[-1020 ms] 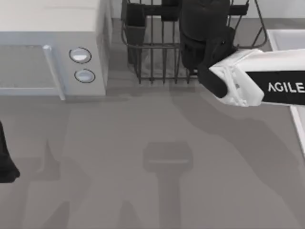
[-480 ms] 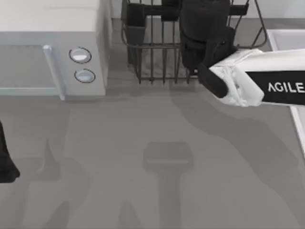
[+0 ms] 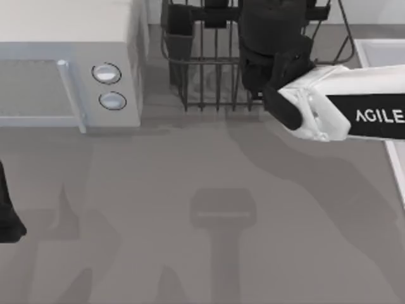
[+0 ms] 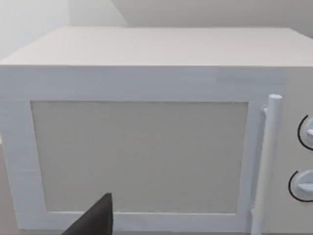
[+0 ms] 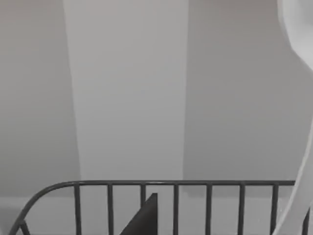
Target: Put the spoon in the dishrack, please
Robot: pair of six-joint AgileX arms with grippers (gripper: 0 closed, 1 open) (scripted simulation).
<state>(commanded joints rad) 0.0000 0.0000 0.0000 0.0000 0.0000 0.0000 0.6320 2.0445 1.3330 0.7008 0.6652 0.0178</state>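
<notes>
The right arm (image 3: 342,111) of the AgileX pair reaches in from the table's right side, its dark wrist and right gripper (image 3: 272,44) poised over the dishrack (image 3: 202,76) at the back edge. The placing suggests the delivery step: a wrist held above the tines is where a utensil would be let down or let go. Whether the fingers are released or clenched cannot be told, since the wrist body hides them from above, and the right wrist view offers just 1 dark fingertip (image 5: 144,218) in front of the rack's curved rim wire. The spoon cannot be made out; whether it is held, or already among the tines, is unclear. The utensil cup (image 3: 180,28) sits at the rack's front-left corner. To the rack's left stands a white microwave-like box (image 3: 69,63) with 2 round knobs (image 3: 106,73). The left gripper (image 3: 7,215) sits parked at the table's left edge, facing that box's door; its finger state cannot be told either. The tabletop (image 3: 190,253) is plain matte grey, crossed by soft shadows, with pale walls behind.
</notes>
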